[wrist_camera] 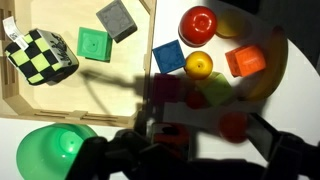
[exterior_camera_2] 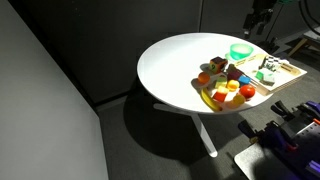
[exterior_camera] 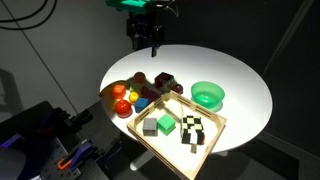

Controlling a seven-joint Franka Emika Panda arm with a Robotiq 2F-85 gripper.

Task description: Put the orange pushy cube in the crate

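Observation:
The orange pushy cube [exterior_camera: 160, 81] sits at the far edge of a pile of toys on the round white table; it also shows in an exterior view [exterior_camera_2: 218, 66]. In the wrist view it is a dim reddish shape [wrist_camera: 168, 136] in shadow near one finger. The crate [exterior_camera: 214, 122], with a light wooden rim, stands beside the pile and holds a green cube [exterior_camera: 165, 124], a grey cube [exterior_camera: 148, 127] and a chequered cube [exterior_camera: 193, 131]. Its rim shows in the wrist view [wrist_camera: 120, 88]. My gripper [exterior_camera: 150, 46] hangs open and empty well above the pile [wrist_camera: 205, 150].
A round green bowl [exterior_camera: 208, 94] stands next to the crate, also in the wrist view [wrist_camera: 50, 150]. The pile holds a red ball [wrist_camera: 198, 22], a yellow ball [wrist_camera: 199, 65], a blue block [wrist_camera: 168, 57] and a plain orange cube [wrist_camera: 245, 62].

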